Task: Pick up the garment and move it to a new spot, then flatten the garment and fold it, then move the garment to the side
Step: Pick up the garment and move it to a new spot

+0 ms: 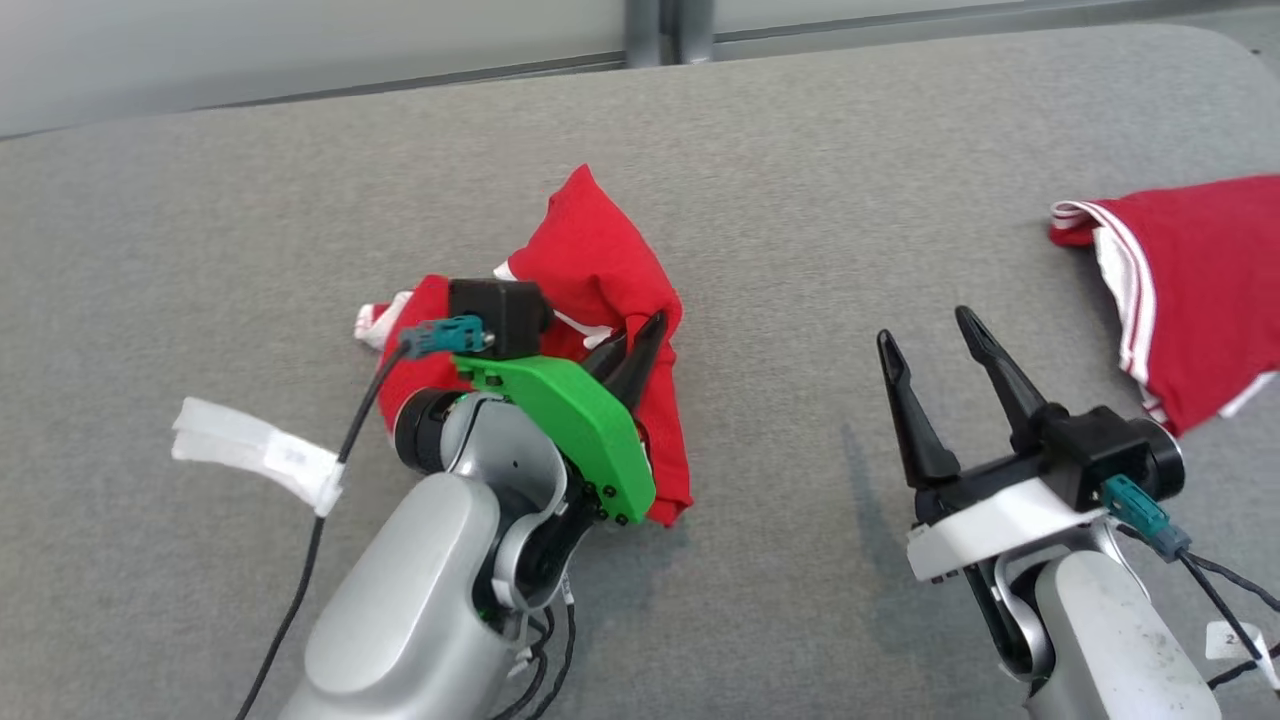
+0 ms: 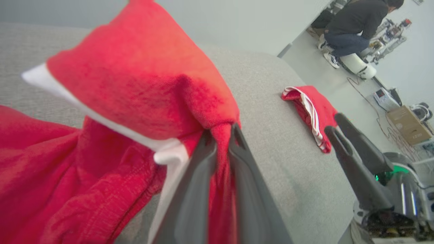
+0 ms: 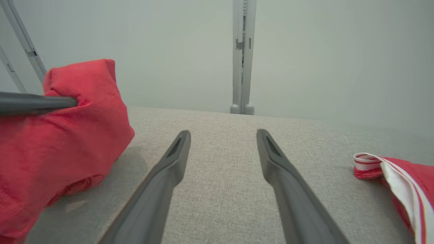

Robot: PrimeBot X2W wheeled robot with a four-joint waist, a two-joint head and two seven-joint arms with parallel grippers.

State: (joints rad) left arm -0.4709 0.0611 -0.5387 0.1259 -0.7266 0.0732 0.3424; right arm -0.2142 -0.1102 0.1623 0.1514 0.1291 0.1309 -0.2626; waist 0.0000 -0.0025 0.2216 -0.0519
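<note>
At the grey fabric-covered tabletop (image 1: pixel 800 150), the robot's left gripper (image 1: pixel 640 335) has its two dark fingers pinched shut on a fold of the red garment (image 1: pixel 600 250). The garment sits bunched a little left of the tabletop's middle, and one white-trimmed corner is pulled up into a peak above the heap. The grip is on a fold at the cloth's right side rather than its bulk, apparently so the piece can be lifted and carried clear as a first step; most of it rests crumpled on the fabric, so flattening and folding are yet to come. The right gripper (image 1: pixel 927 328) hangs just above bare surface with its fingers spread wide and nothing between them, placed between the heap and a second red garment (image 1: pixel 1190 290) that lies against the right edge. It looks ready to take a second corner. Open room lies toward the far edge and across the left half, where a white tag (image 1: pixel 260 450) on the left arm's cable overhangs the surface. The strip between the two garments is narrower, and a swing to the right risks dragging into the other cloth. A person (image 2: pixel 352 30) crouches on the floor well beyond the right edge.
</note>
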